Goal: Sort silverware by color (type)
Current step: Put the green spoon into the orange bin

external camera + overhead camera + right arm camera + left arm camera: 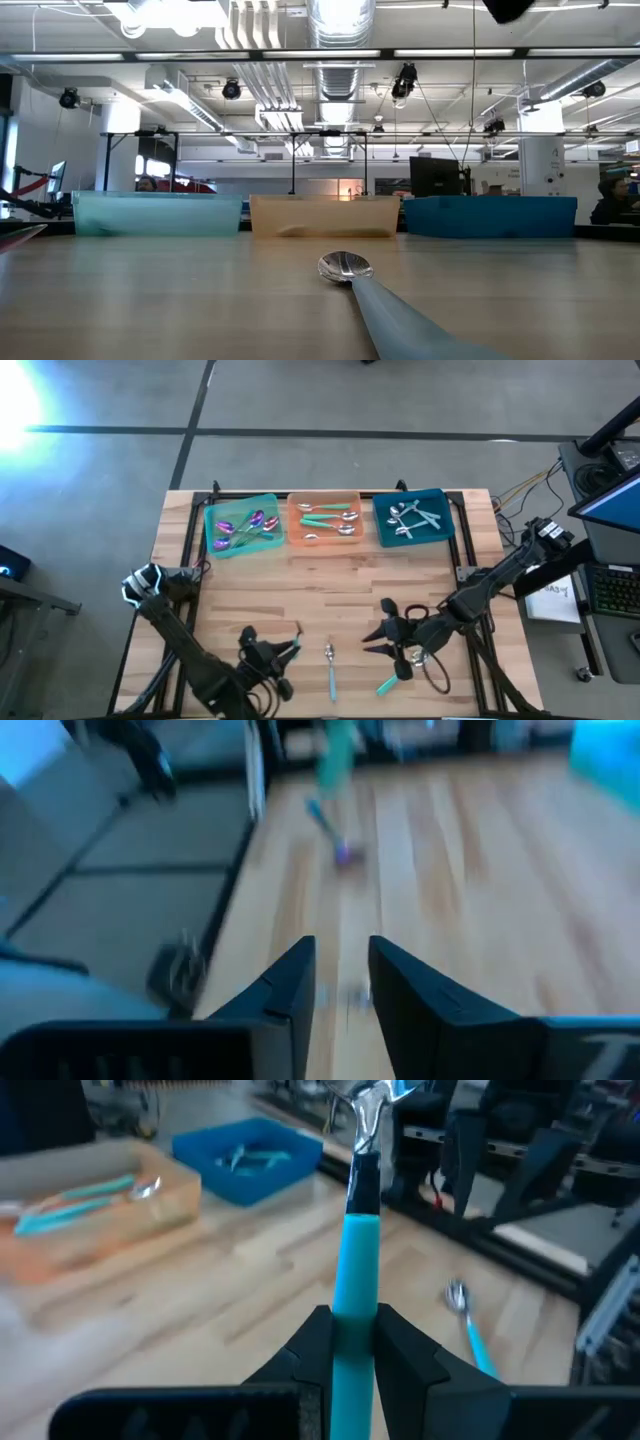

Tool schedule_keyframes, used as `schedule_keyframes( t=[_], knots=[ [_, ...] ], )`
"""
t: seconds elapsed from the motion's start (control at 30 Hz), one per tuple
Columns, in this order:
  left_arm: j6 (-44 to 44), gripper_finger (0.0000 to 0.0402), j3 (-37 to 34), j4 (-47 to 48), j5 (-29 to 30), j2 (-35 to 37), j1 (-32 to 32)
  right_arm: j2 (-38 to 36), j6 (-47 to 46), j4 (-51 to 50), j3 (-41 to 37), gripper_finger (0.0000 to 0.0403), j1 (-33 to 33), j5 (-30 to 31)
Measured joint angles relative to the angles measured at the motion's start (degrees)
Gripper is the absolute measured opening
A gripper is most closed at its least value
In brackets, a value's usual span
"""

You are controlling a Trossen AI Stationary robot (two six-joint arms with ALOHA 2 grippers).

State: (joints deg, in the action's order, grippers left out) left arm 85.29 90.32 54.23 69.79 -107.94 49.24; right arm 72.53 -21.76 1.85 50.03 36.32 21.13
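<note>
Our left pincer point(352, 1345) is clamped on the teal handle of a spoon point(357, 1230), whose silver bowl points away from the wrist, out over the counter point(330, 590). From above, that pincer point(283, 652) sits near the counter's 7 o'clock edge, with its arm reaching in from the 8 o'clock corner, elbow bent.

Our right pincer point(342, 982) has its fingers slightly apart with nothing between them. It hangs at about 5 o'clock point(385, 630), with its arm stretching in from 3 o'clock.

Between the two pincers a teal-handled spoon point(330, 668) lies flat at 6 o'clock, and another lies near the right pincer point(390, 682).

Along the 12 o'clock edge stand three trays: the green one point(241, 525) with purple-headed spoons, the orange one point(325, 520) with silver-headed teal spoons, and the blue one point(411, 518) with silver-headed pale blue pieces.
</note>
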Motion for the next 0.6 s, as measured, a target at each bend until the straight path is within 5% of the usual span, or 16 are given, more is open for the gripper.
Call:
schedule_keyframes(
  t=[0.27, 0.6],
  knots=[
    [-20.9, 0.003, 0.0, -21.2, 7.4, -1.2, -6.1, 2.5, 8.4, 13.7, -0.6, 0.0154, -2.2, 0.1],
    [-35.2, 0.003, 0.0, -36.0, 4.7, -1.2, -11.4, 9.8, 8.8, 16.7, 2.6, 0.0157, -7.1, 0.1]
  ],
)
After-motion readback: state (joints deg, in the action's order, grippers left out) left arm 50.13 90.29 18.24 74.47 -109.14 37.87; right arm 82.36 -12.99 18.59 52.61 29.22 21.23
